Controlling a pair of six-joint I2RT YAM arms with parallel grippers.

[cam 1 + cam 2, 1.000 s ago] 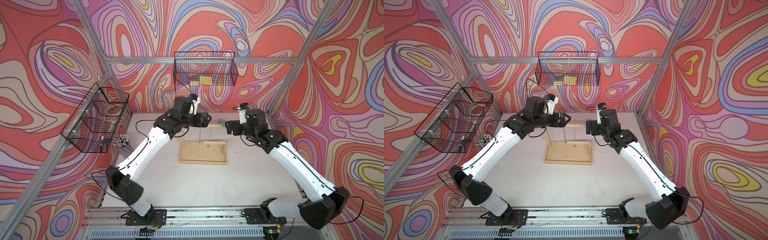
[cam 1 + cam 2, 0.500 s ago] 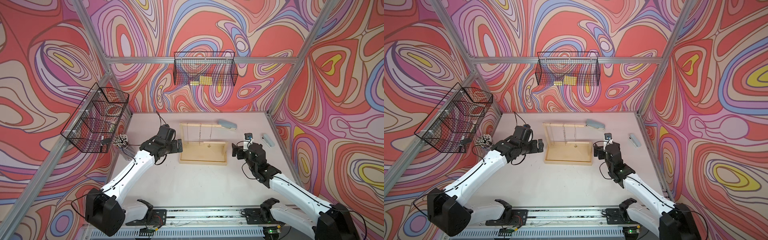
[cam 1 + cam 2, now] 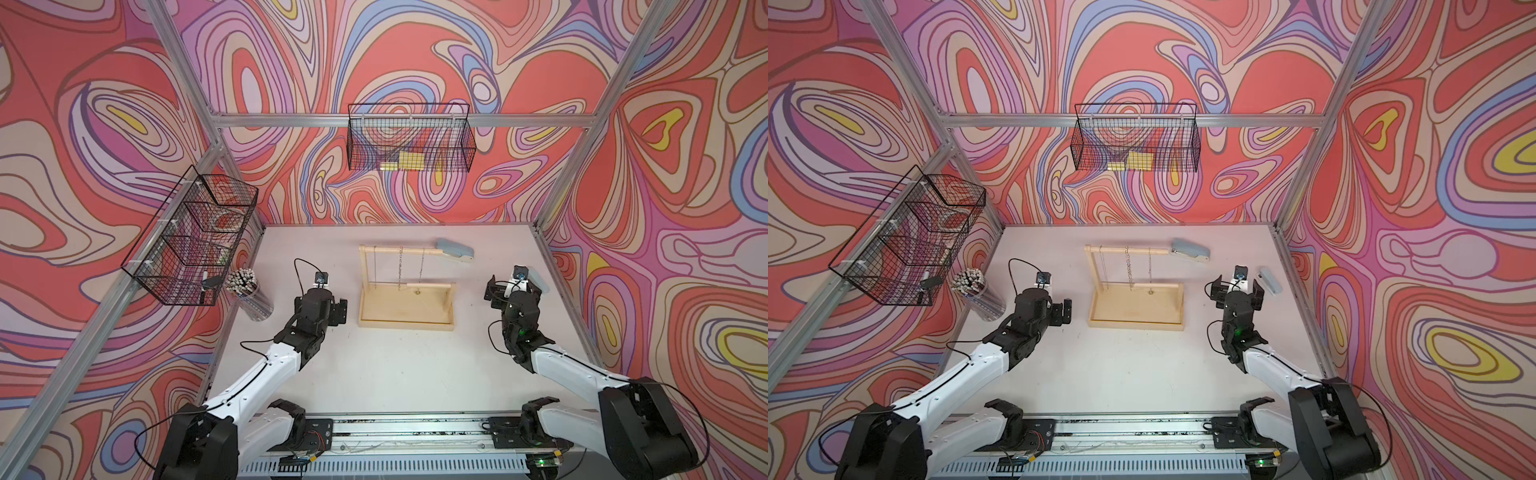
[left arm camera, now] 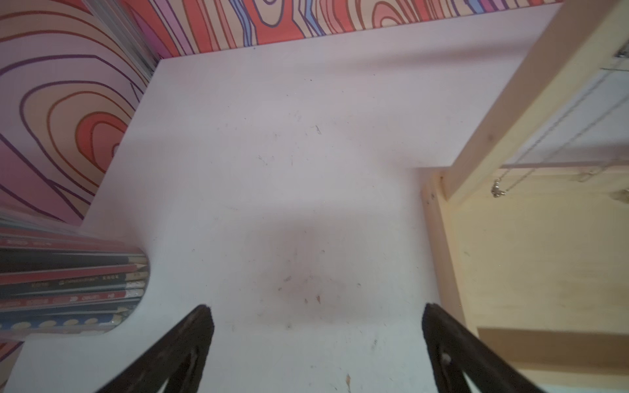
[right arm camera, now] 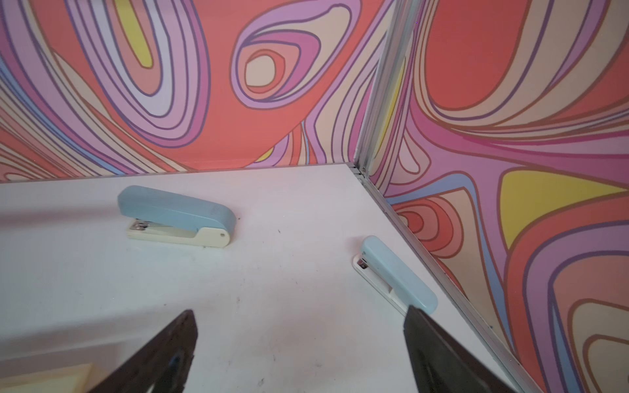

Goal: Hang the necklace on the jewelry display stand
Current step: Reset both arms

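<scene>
- Currently the jewelry display stand (image 3: pixel 405 309) is standing mid-surface, toward the far wall. It is pale unfinished wood with a shallow rimmed rectangular tray base, two square uprights, a round top crossbar and a thin lower rail.
- Three necklace chains (image 3: pixel 401 268) are hanging side by side from the crossbar, all thin bright metal. The middle one is looking coarser-linked and the outer two fine.
- In the left wrist view a small clasp (image 4: pixel 497 190) is dangling just beside one upright.
- The surface (image 3: pixel 395 374) is showing matte white and lightly scuffed.
- A large grey-blue stapler (image 3: pixel 455 251) with a cream base is lying past the stand's right end, nearer the far wall.
- A smaller pale-blue stapler (image 5: pixel 396 275) is lying along the right edge rail.
- A clear cylinder packed with pencils (image 3: pixel 249 291) is standing at the left edge.
- Two black wire baskets (image 3: pixel 409 141) are hanging on the frame.
- The left arm is reaching out from the near rail, with a white forearm and a black wrist. The left fingers (image 4: pixel 183 347) are spreading wide and holding nothing. They are hovering over bare surface between the pencil cylinder and the tray, apart from both.
- The right arm is reaching out likewise on the stand's other side. The right fingers (image 5: pixel 439 357) are spreading wide and empty, pointing toward the far right corner. They are well apart from the stand, with the smaller stapler just beyond one tip.
</scene>
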